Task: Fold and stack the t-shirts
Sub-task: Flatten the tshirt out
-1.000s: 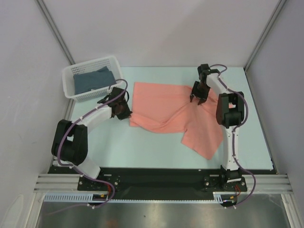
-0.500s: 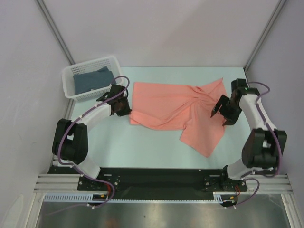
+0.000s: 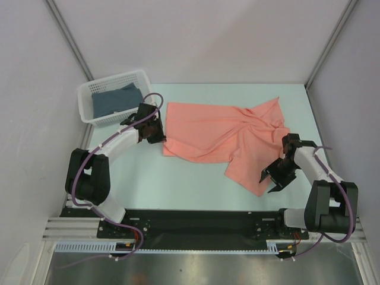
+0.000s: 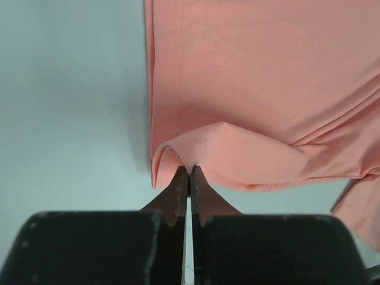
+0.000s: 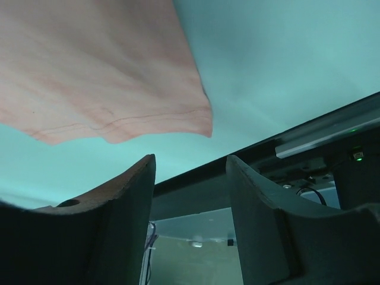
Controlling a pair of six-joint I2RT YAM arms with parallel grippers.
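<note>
A salmon-pink t-shirt (image 3: 219, 133) lies partly spread and creased across the middle of the table. My left gripper (image 3: 160, 138) is at its left near corner, and in the left wrist view its fingertips (image 4: 189, 173) are shut on a raised pinch of the pink cloth (image 4: 267, 89). My right gripper (image 3: 268, 183) hovers open just right of the shirt's near right corner. In the right wrist view that corner (image 5: 205, 122) hangs above the jaws (image 5: 190, 161), which hold nothing. A dark slate-blue t-shirt (image 3: 116, 101) lies folded in the basket.
The white lattice basket (image 3: 110, 79) stands at the back left, close behind the left arm. The black rail of the table's near edge (image 5: 297, 142) runs just beyond the right gripper. White walls enclose the table on three sides.
The right gripper swung forward to the shirt's near right corner. The shirt's right part still lies about where it was. The left gripper barely moved.
</note>
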